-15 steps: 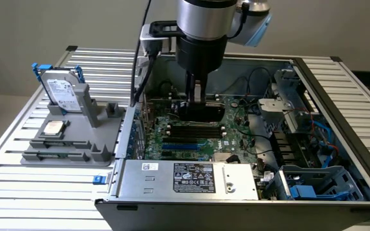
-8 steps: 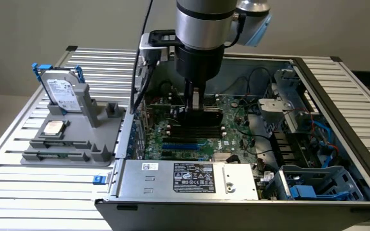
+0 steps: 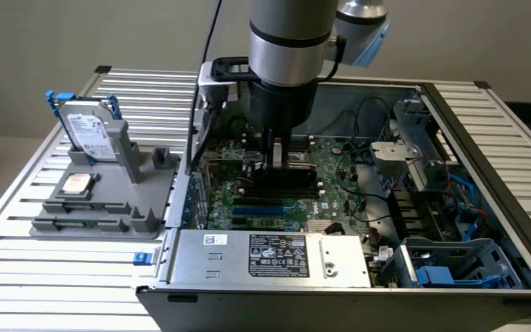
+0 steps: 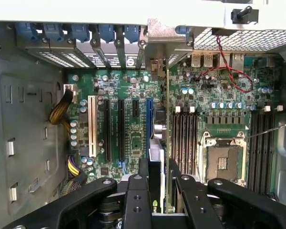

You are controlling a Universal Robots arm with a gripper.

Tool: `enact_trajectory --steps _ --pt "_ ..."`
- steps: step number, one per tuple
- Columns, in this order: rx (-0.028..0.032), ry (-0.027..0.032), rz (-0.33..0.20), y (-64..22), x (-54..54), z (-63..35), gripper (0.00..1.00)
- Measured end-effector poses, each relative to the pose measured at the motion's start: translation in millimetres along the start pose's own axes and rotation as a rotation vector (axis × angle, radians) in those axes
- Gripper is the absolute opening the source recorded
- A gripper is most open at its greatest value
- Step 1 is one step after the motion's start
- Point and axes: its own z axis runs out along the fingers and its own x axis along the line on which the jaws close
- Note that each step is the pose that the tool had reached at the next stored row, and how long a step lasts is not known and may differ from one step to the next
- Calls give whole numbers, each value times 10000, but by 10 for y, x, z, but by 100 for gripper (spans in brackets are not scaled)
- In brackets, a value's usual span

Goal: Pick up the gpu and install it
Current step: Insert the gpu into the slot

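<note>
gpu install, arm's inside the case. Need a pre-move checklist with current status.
1. Grip on gpu: ok, the card sits edge-on in the gripper.
2. Card over the motherboard: ok.
3. Card lined up with blue slot: cannot tell; it hangs close beside it.
4. Card seated: cannot tell.
5. Alignment of silver bracket: cannot tell.
6. Clearance from yellow-black cable bundle: ok, it lies apart from the card.

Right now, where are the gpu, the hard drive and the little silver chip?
gpu (image 4: 158,129): wrist view, on its cooler side.
hard drive (image 3: 90,131): exterior view, on its labelled face.
silver chip (image 3: 78,182): exterior view, on its top face.
</note>
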Motion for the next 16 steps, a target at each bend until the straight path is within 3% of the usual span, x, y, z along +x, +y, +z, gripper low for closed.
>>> enact_trajectory --steps 16 --pt "-52 0 3 36 33 259 26"
